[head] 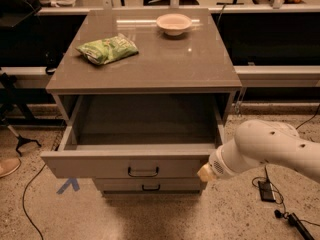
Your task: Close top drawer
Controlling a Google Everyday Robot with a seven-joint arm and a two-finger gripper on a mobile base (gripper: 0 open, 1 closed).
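Observation:
The top drawer point(100, 165) of the grey cabinet stands pulled out, its deep box empty, with a small black pull handle point(143, 172) at the centre of its flat front. My gripper point(205, 173) is at the end of the white arm point(270, 148), against the right end of the drawer's front panel. Only its yellowish tip shows. A lower drawer point(150, 186) with a like handle sits shut below.
On the cabinet top point(150, 64) lie a green snack bag point(107, 49) and a white bowl point(173, 23). A blue tape mark point(68, 185) and cables lie on the speckled floor. A stand's legs point(20, 139) are at left. Black gear point(266, 190) lies at right.

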